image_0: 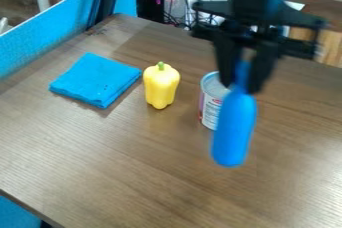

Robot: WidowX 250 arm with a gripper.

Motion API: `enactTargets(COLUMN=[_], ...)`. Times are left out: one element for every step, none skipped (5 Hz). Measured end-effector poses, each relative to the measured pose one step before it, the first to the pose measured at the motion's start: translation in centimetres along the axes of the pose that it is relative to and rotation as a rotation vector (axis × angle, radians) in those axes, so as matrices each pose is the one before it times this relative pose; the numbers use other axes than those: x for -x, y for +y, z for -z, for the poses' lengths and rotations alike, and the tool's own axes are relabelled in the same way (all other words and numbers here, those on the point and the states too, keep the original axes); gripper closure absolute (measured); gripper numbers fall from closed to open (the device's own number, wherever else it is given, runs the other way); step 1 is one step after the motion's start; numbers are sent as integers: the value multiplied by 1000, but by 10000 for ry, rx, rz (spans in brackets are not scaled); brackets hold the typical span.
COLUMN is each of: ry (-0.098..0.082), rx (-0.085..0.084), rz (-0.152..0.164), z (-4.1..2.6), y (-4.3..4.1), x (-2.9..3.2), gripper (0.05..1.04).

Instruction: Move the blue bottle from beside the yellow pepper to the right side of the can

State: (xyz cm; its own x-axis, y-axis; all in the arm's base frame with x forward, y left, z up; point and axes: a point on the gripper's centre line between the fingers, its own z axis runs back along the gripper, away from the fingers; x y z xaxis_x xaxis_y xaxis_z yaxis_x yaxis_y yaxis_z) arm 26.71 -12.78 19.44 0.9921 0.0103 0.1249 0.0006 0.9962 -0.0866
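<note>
Blue bottle-shaped obj [234,129] tight in gripper [241,86], nr can [213,86] w/ illegible label [211,109] & yellow pepper [160,86]

No words or numbers could be read. The can [209,98] had a label [210,114] around its side, with white on it, a bit of red, and tiny dark marks. The marks were too small and fuzzy to read, and a blue thing [235,128] hid part of the label.
</note>
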Motion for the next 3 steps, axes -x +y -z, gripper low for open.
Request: enactTargets(ry=[-272, -142, -167], rx=[18, 21, -23], rz=[227, 175, 76], z=[1493, 1944, 1753], y=[-1637, -1441, -546], x=[-1228, -1408, -771], gripper=[748, 748, 748])
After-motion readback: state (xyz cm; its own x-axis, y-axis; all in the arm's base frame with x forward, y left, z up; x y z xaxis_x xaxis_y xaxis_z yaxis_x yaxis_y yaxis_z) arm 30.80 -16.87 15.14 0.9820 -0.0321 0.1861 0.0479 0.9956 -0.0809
